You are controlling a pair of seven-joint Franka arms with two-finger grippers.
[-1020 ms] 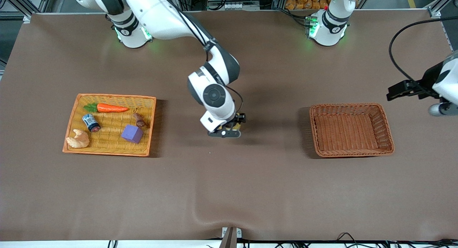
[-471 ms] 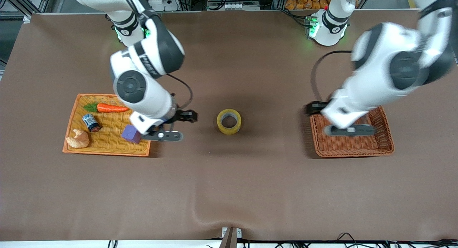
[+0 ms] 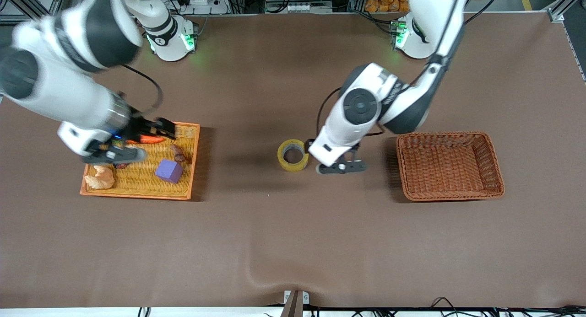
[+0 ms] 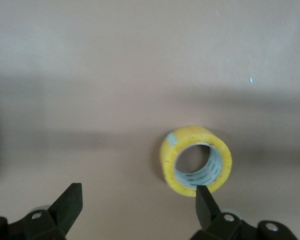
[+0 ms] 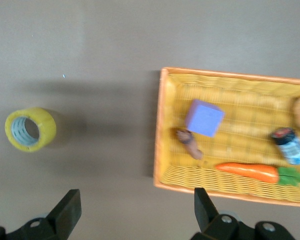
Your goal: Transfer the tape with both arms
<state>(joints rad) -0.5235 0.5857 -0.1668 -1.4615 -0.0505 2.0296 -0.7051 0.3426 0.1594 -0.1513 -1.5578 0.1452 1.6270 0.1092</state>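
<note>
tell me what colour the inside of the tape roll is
The tape is yellow outside, with a pale grey inner core; the left wrist view shows it best.

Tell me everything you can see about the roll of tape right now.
The tape is a yellowish translucent ring with a pale grey inner core, looking like plastic film on a liner. It sits on the brown table, between the two baskets, its hole showing to the front camera. Nothing grips it: the left claw hangs open beside it.
</note>
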